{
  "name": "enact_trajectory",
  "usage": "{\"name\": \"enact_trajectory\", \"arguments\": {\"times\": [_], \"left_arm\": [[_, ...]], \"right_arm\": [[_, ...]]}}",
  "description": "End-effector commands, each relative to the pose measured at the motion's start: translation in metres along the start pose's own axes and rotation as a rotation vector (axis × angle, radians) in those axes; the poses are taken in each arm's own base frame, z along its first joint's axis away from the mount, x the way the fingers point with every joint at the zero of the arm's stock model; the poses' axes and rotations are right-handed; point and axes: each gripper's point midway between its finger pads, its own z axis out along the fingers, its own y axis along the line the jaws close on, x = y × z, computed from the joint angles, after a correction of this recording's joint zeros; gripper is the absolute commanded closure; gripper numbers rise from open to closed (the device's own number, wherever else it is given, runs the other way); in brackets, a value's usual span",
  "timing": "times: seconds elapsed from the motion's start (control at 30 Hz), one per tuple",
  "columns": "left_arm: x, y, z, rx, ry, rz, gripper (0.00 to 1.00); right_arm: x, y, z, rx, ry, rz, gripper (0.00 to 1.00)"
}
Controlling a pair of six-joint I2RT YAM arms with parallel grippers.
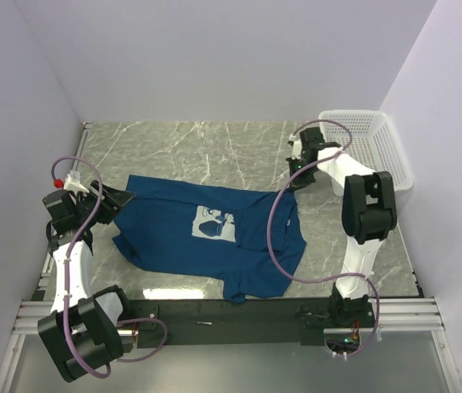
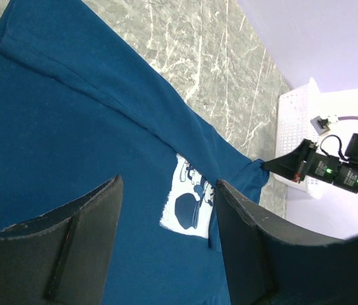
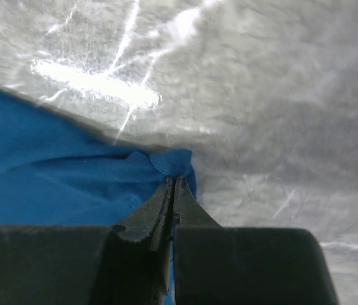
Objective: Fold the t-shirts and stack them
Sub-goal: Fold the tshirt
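Closest of all, in the right wrist view, the right gripper (image 3: 174, 184) is pinched tight on a small bunched fold at the edge of the dark blue t-shirt (image 3: 52, 171). Grey marbled worktop (image 3: 280, 95) fills the frame beyond. Neither other view shows that pinch so plainly.

From the left wrist camera, the left gripper (image 2: 169, 184) stands with its black fingers (image 2: 77, 241) moderately apart and nothing between them, over the blue cloth. It does not touch the cloth. Past the fingers lie a raised seam, the white-and-blue cartoon print (image 2: 188, 206) and, farther off, the right gripper at the shirt's far corner.

Only the overhead view gives the whole layout. The t-shirt lies across the middle of the worktop, print up and folded over on its right side. The left gripper is at its far left corner and the right gripper at its far right corner. A white mesh basket (image 1: 378, 139) sits in the far right corner, against plain pale walls (image 1: 215, 57).
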Motion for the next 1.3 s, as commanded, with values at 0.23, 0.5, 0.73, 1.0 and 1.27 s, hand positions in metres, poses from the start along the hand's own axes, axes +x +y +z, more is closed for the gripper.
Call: {"name": "enact_trajectory", "arguments": {"times": [0.23,0.5,0.73,1.0,1.27], "left_arm": [[-0.003,-0.006,0.001,0.037,-0.009,0.032,0.34],[-0.002,-0.005,0.002,0.031,-0.004,0.026,0.34],[-0.002,-0.003,0.002,0.026,-0.002,0.022,0.34],[-0.001,-0.004,0.003,0.033,0.001,0.022,0.34],[-0.001,-0.004,0.002,0.031,0.001,0.022,0.35]], "right_arm": [[-0.016,0.035,-0.037,-0.333,-0.093,0.249,1.00],[-0.019,0.075,-0.058,-0.607,-0.102,0.233,1.00],[-0.010,0.088,-0.066,-0.711,-0.099,0.173,1.00],[0.054,0.092,-0.057,-0.602,-0.005,-0.043,1.00],[0.116,0.117,-0.047,-0.477,0.093,-0.362,0.94]]}}
